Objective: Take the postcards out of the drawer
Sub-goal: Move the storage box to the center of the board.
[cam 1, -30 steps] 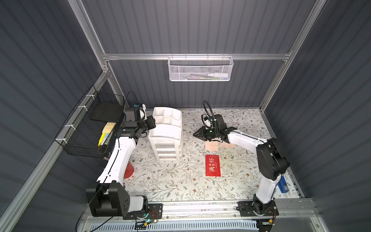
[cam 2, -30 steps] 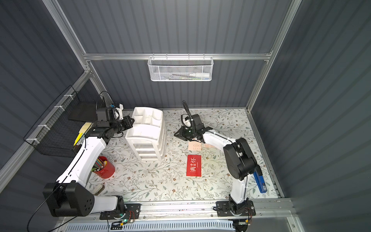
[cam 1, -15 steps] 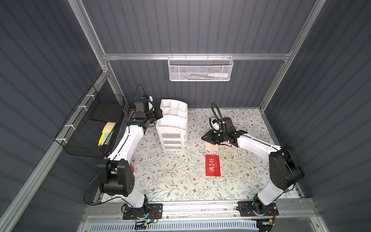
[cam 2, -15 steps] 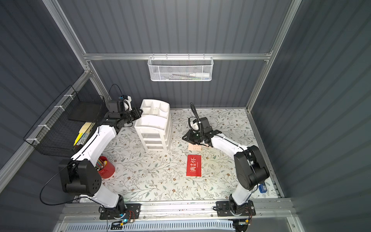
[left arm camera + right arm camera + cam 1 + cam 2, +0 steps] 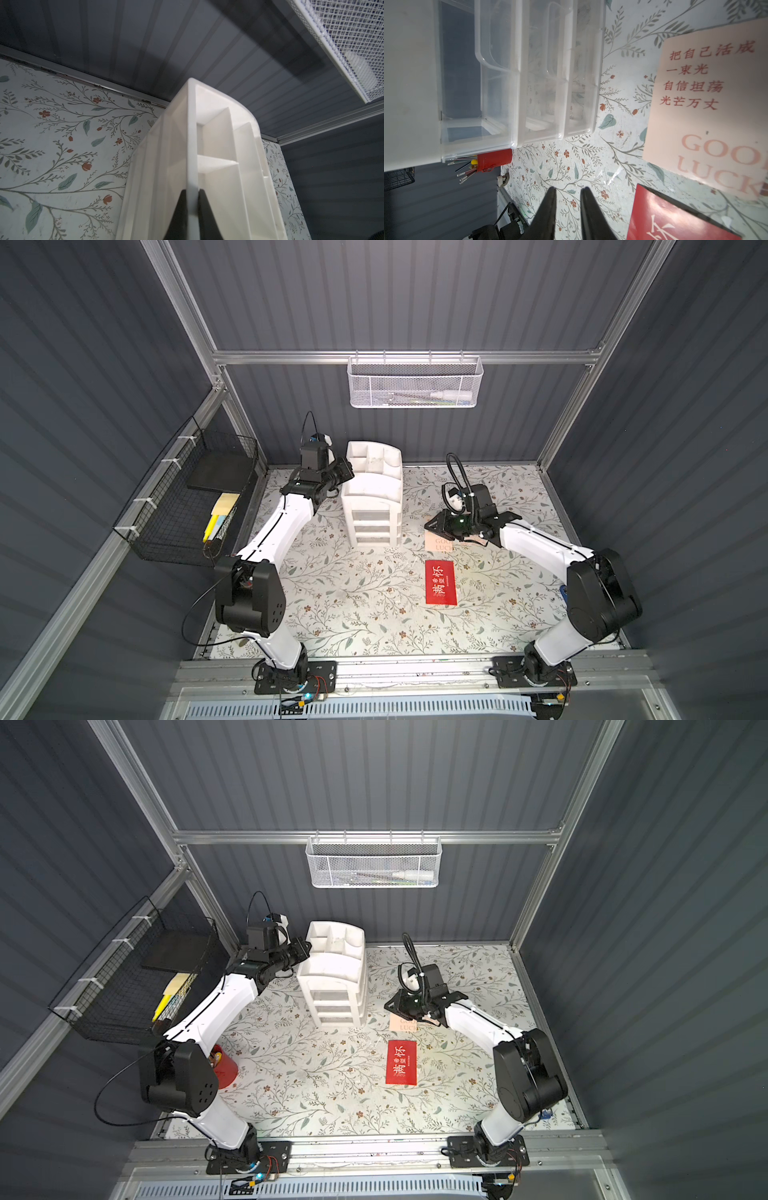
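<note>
Even overhead light; table [image 5: 353,614] bright, walls [image 5: 104,364] dim. Soft shadows beneath arms [image 5: 282,526]. Right wrist view: glare streaks on table, peach postcard [image 5: 695,124] hazy, edges warped.

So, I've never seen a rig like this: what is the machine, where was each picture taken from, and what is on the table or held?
It is a pair of robot arms, left arm and right arm, mounted at a table's edge, each ending in a two-fingered gripper. Two pictures look down from overhead, nearly alike; two come from cameras on the wrists. On the table stand a white organiser with clear drawers and a red cup of pens; a red card and a peach card lie flat beside the organiser. The left gripper is pinched shut on the organiser's top rim. The right gripper hangs open above the table near the cards, holding nothing.
</note>
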Motion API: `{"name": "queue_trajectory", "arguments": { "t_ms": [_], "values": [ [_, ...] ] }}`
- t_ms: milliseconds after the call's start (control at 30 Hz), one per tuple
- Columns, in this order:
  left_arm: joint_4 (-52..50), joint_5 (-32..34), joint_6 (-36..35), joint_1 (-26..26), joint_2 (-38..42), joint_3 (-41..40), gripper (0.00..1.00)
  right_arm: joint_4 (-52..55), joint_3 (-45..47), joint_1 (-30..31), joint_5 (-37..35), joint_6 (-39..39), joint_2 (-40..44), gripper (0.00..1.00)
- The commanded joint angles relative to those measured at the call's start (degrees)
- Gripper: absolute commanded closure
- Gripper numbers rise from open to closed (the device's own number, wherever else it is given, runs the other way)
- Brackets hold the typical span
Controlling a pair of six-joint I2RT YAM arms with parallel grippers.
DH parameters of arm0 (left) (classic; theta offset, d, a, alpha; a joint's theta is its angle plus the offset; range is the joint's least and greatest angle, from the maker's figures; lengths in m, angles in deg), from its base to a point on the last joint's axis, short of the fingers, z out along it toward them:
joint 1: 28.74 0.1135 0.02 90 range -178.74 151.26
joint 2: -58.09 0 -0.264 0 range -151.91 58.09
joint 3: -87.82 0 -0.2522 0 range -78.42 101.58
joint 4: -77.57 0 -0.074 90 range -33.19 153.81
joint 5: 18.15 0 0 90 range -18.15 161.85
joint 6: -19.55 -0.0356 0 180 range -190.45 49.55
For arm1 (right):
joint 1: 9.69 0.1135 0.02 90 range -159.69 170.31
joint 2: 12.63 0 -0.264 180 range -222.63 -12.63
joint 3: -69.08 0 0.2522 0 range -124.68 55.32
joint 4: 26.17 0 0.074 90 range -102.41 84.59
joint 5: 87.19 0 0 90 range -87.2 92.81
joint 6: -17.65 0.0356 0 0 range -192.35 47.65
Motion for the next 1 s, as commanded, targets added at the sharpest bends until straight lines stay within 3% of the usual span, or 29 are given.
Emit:
{"name": "queue_trajectory", "arguments": {
  "t_ms": [0, 133, 300, 633, 967],
  "values": [
    [-1.2, 1.7, 2.4, -0.7, -3.5, -2.4, 1.00, 1.7, 1.2, -0.3, -0.3, -1.4, 1.6, 0.74],
    [-2.7, 2.1, 1.5, -0.7, -4.0, -1.8, 1.00, 1.8, 2.3, -0.7, -0.5, -1.4, 2.6, 0.74],
    [-4.9, 2.1, 0.2, -0.7, -4.1, 0.9, 0.82, 0.8, 3.5, -0.8, -0.3, -0.8, 2.8, 0.73],
    [-9.0, 1.9, -3.4, -0.7, -2.9, 5.0, 0.61, -0.8, 4.4, -0.9, 0.2, 0.0, 2.8, 0.73],
    [-14.4, 0.9, -8.1, -0.6, -3.3, 12.4, 0.50, -1.2, 3.5, -1.0, 0.4, -0.1, 1.8, 0.72]
  ]
}}
